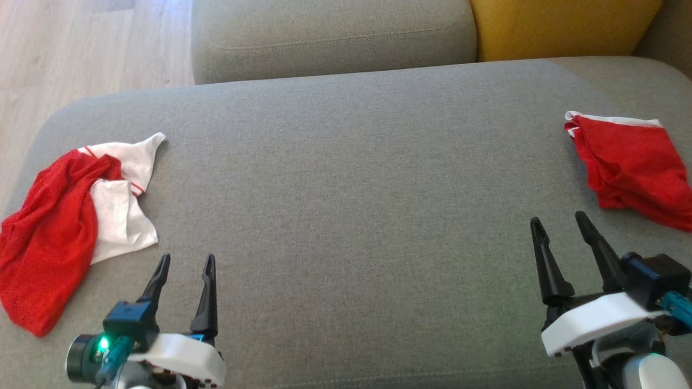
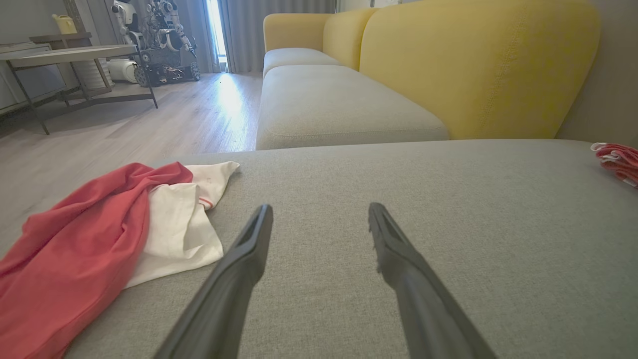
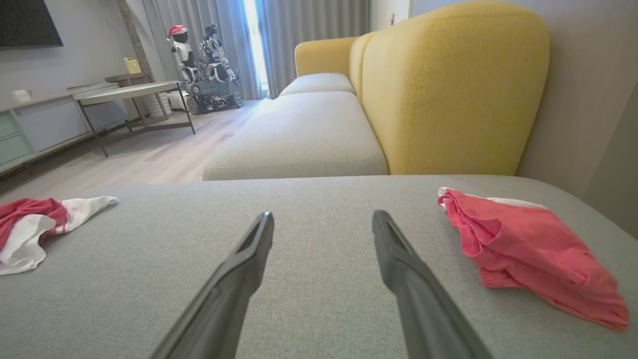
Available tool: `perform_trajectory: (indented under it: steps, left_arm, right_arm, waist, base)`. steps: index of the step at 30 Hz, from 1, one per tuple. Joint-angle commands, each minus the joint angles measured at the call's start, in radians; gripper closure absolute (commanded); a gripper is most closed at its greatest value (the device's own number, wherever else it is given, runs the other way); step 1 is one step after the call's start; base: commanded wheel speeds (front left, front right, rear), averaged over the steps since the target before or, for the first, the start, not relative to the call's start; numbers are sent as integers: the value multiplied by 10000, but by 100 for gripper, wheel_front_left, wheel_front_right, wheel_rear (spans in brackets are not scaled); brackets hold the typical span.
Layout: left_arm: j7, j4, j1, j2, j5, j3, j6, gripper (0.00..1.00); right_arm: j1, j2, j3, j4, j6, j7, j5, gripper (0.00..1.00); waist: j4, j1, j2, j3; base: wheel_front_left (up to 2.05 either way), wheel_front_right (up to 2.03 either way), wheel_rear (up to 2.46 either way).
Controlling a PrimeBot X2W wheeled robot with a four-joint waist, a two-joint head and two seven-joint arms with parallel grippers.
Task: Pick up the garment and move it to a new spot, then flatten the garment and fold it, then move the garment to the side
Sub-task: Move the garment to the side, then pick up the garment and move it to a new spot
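A crumpled red and white garment [image 1: 65, 216] lies at the left end of the grey sofa seat [image 1: 351, 189], also seen in the left wrist view [image 2: 99, 234] and the right wrist view [image 3: 35, 224]. A second red garment [image 1: 632, 162], folded with a white edge, rests at the right end [image 3: 523, 249] [image 2: 618, 159]. My left gripper [image 1: 187, 258] hovers open just right of the crumpled garment, with nothing between its fingers [image 2: 320, 207]. My right gripper [image 1: 558, 218] is open and empty too, just below and left of the folded garment [image 3: 323, 213].
A yellow backrest [image 1: 562, 27] and another grey cushion [image 1: 330, 38] stand beyond the seat. Wooden floor [image 1: 81, 48] lies past the seat's left end. Across the room are a low table [image 3: 129, 94] and another robot [image 3: 204, 70].
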Motion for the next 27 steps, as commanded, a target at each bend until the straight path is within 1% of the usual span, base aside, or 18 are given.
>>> perform_trajectory:
  steps: [1, 18, 22, 27]
  left_arm:
    - [0, -351, -410, 204, -16, 365, 60, 0]
    - [52, -492, -573, 291, -39, 288, 143, 0]
    - [34, -491, -690, 269, -89, 297, 153, 0]
    - [4, -414, -872, 224, -214, 319, 114, 0]
  right_arm:
    - [-188, 23, 180, -425, -7, 16, -67, 0]
    - [-186, 83, 63, -491, -7, 22, -138, 0]
    - [-186, 107, 33, -561, -7, 22, -195, 0]
    - [-131, 128, 119, -726, -7, 72, -247, 0]
  waist:
    - [7, 0, -1, 13]
    - [98, 0, -1, 142]
    - [343, 0, -1, 141]
    - [965, 0, -1, 106]
  base:
    - [0, 0, 0]
    - [0, 0, 0]
    - [0, 0, 0]
    - [0, 0, 0]
